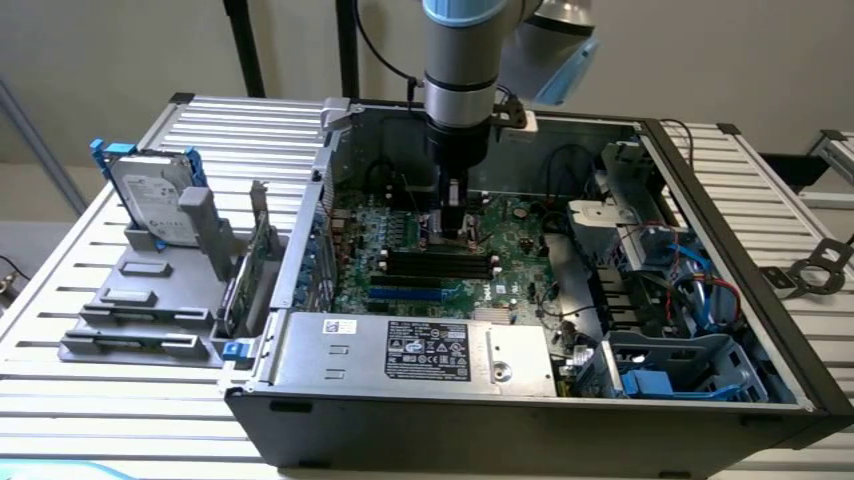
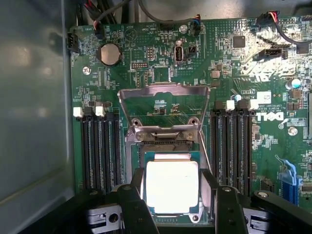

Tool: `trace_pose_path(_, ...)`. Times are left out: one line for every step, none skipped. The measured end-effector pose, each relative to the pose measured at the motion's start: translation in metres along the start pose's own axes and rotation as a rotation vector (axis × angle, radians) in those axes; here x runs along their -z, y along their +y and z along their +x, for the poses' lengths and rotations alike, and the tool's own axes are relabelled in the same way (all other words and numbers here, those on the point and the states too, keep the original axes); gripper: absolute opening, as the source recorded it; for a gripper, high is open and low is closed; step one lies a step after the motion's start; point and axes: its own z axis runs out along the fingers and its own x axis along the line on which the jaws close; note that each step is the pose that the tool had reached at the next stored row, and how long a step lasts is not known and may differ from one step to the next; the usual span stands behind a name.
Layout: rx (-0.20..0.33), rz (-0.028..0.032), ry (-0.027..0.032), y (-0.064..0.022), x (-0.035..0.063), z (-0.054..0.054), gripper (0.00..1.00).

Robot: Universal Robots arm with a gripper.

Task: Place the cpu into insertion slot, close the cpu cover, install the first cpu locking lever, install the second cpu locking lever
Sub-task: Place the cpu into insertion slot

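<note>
The gripper pinches the cpu by opposite edges, level over the mid-board insertion slot, with the cpu cover swung clear.

A plain beige wall closes the back of the scene, matt and bare. Two black posts stand upright against it, and a thin grey bar slants across it at the exterior view's left. In front lies a table of ribbed silvery metal slats running side to side. Past its edge on the exterior view's left a pale floor shows. The light is soft and even, giving the slats a dull shine.
</note>
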Motion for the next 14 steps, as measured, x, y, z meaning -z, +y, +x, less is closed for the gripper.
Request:
trace_pose_path(0.000,0.0001,0.0017,-0.0001,-0.0009,0.0000,0.54)
trace_pose_path(0.000,0.0002,0.0032,-0.0001,-0.0016,0.0000,0.54)
trace_pose_path(0.000,0.0003,0.0045,-0.0001,-0.0023,-0.0001,0.54)
trace_pose_path(0.000,0.0003,0.0056,-0.0002,-0.0030,-0.0001,0.54)
trace_pose_path(0.000,0.0004,0.0066,-0.0002,-0.0037,-0.0001,0.54)
trace_pose_path(0.000,0.0004,0.0075,-0.0003,-0.0043,-0.0001,0.54)
trace_pose_path(-0.001,0.0005,0.0083,-0.0003,-0.0051,-0.0001,0.54)
trace_pose_path(-0.001,0.0006,0.0090,-0.0004,-0.0060,-0.0001,0.54)
trace_pose_path(-0.001,0.0006,0.0098,-0.0004,-0.0068,-0.0001,0.54)
trace_pose_path(-0.001,0.0006,0.0103,-0.0005,-0.0076,-0.0001,0.54)
trace_pose_path(-0.001,0.0006,0.0107,-0.0005,-0.0084,0.0000,0.54)
trace_pose_path(0.000,0.0007,0.0110,-0.0005,-0.0090,0.0001,0.54)
trace_pose_path(-0.001,0.0007,0.0111,-0.0005,-0.0096,0.0001,0.54)
trace_pose_path(-0.001,0.0007,0.0113,-0.0006,-0.0101,0.0002,0.54)
